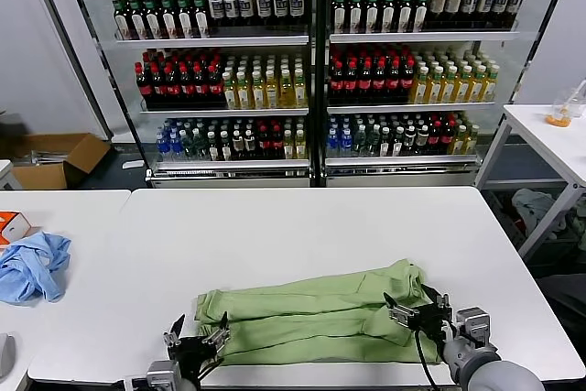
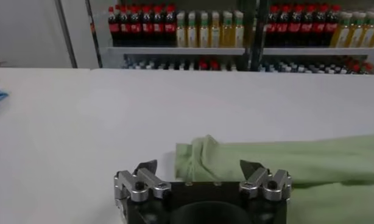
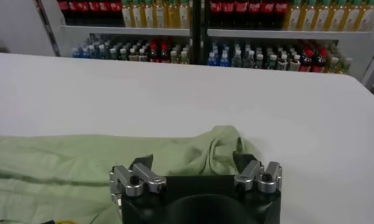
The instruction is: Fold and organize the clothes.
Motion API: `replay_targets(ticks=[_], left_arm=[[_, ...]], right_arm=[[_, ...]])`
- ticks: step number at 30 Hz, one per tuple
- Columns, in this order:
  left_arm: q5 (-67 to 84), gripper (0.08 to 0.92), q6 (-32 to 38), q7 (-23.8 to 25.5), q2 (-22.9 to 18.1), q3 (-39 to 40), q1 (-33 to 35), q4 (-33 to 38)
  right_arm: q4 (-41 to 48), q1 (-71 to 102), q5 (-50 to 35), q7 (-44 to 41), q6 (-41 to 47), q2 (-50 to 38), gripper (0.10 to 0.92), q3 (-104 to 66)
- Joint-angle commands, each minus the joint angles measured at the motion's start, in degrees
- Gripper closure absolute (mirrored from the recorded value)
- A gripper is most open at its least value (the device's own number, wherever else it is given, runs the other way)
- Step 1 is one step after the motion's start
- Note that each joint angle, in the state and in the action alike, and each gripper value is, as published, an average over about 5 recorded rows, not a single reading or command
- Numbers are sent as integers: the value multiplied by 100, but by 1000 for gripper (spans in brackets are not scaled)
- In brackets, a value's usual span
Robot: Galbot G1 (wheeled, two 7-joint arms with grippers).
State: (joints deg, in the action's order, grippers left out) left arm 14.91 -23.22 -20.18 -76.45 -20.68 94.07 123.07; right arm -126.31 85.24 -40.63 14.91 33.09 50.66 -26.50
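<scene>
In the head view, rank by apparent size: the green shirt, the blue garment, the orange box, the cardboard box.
1. Green shirt
2. Cardboard box and blue garment: look alike; the box sits farther off, so unranked.
3. Orange box, cut by the frame edge.

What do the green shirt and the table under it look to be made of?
Green shirt: soft woven fabric, probably cotton, matte; it lies in limp folds and creases with a bunched end. Table: smooth, hard white top, likely laminate or coated board, with a faint sheen; the core cannot be told.
</scene>
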Motion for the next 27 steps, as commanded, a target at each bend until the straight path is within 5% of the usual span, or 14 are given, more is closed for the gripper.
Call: replay_targets(ticks=[1, 18, 27], left_arm=[[-340, 186, 233, -76, -253, 87, 84, -296], [-214, 649, 595, -3, -293, 39, 52, -598], [272, 875, 644, 68, 50, -615, -138, -622]], right_arm=[[-2, -27, 28, 7, -2, -6, 203, 28], [9, -114, -17, 58, -7, -58, 203, 46], [-51, -187, -33, 110, -7, -93, 203, 42]])
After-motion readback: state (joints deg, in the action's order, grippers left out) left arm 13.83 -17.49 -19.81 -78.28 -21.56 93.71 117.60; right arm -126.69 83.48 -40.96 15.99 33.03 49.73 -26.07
